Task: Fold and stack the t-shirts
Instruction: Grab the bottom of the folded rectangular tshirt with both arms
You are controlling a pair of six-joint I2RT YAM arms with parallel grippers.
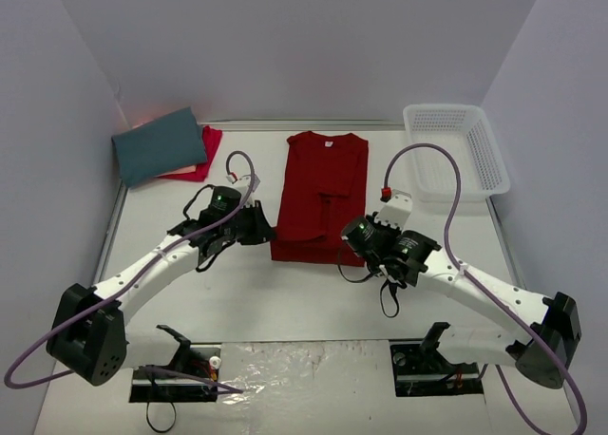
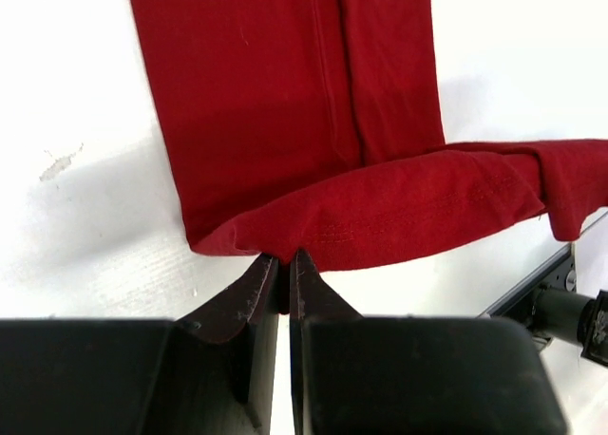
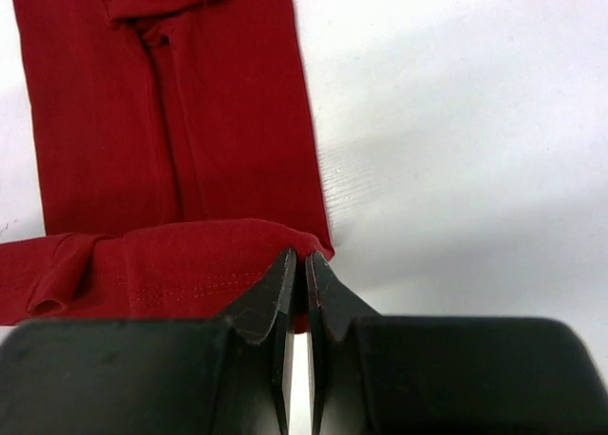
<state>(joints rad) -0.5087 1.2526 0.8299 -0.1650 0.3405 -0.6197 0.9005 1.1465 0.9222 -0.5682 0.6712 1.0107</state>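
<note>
A deep red t-shirt [image 1: 321, 193] lies lengthwise in the middle of the table, its sides folded in to a long strip. Its near hem is lifted and curled back over the strip [image 2: 399, 217] [image 3: 152, 264]. My left gripper [image 1: 266, 232] is shut on the hem's left corner [image 2: 282, 260]. My right gripper [image 1: 350, 237] is shut on the hem's right corner [image 3: 302, 256]. At the far left a folded slate-teal t-shirt [image 1: 160, 145] lies on top of a folded pinkish-red t-shirt [image 1: 201, 160].
A white mesh basket [image 1: 454, 150] stands at the far right, close to the right arm's cable. The walls close in on both sides. Two floor openings with clamps [image 1: 180, 368] sit by the arm bases at the near edge.
</note>
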